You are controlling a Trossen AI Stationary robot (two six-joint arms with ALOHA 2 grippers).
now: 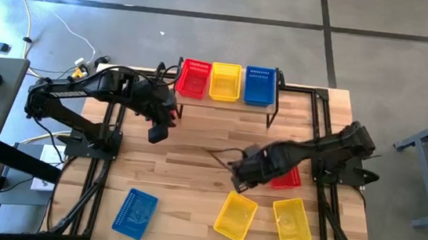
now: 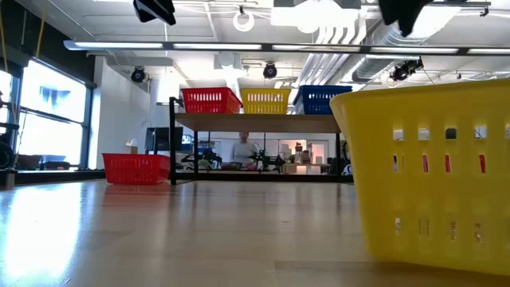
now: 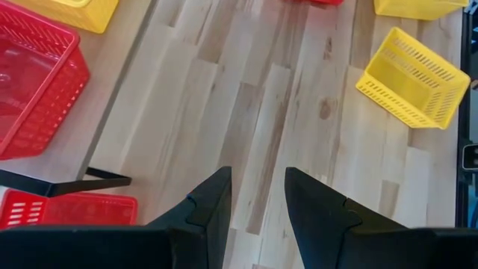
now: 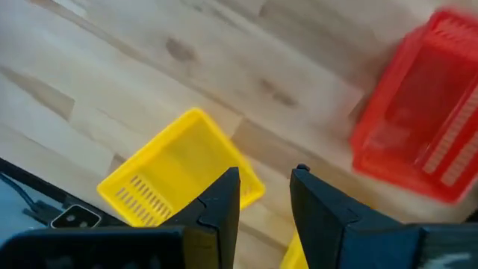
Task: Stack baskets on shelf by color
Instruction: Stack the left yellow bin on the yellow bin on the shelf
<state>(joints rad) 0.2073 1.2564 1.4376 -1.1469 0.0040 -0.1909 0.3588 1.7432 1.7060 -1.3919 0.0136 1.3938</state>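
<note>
The baskets are judged light, stiff and slightly slick, best pinched at a rim wall. On the shelf (image 1: pixel 223 104) one red, one yellow (image 1: pixel 225 82) and one blue basket sit, all seemingly empty. Well in front of the shelf, the right gripper (image 1: pixel 237 183), slightly parted and empty, hovers beside a loose yellow basket (image 1: pixel 235 217). The left gripper (image 1: pixel 157 133), likewise empty, waits near the shelf.

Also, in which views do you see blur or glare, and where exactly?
Right wrist view: the red basket is smeared by motion blur, while the yellow basket is sharper. Low view: the nearest yellow basket looms large and soft, bright ceiling lights glare overhead, and the table shines with reflected window light. High view: glare on the floor at the upper left, and the right arm slightly blurred. Left wrist view: fairly evenly lit and sharp.
</note>
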